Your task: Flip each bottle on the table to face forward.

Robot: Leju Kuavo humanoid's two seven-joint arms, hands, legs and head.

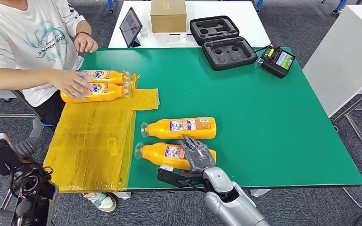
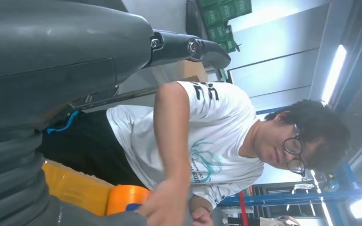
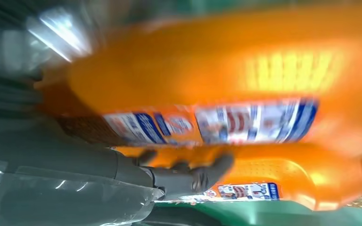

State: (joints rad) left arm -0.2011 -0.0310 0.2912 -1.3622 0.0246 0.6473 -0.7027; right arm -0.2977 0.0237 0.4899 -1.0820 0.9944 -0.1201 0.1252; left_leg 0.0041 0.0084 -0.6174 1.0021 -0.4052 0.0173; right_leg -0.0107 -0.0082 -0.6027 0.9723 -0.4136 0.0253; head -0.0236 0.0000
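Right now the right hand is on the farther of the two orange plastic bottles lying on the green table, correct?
No. In the head view the right hand rests on the nearer orange plastic bottle; the farther orange bottle lies untouched on the green table.

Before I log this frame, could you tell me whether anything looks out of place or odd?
Nothing is spilled or damaged. The yellow sheet overhangs the table's near left edge, and the two bottles by the right hand show their back labels, unlike the person's pair.
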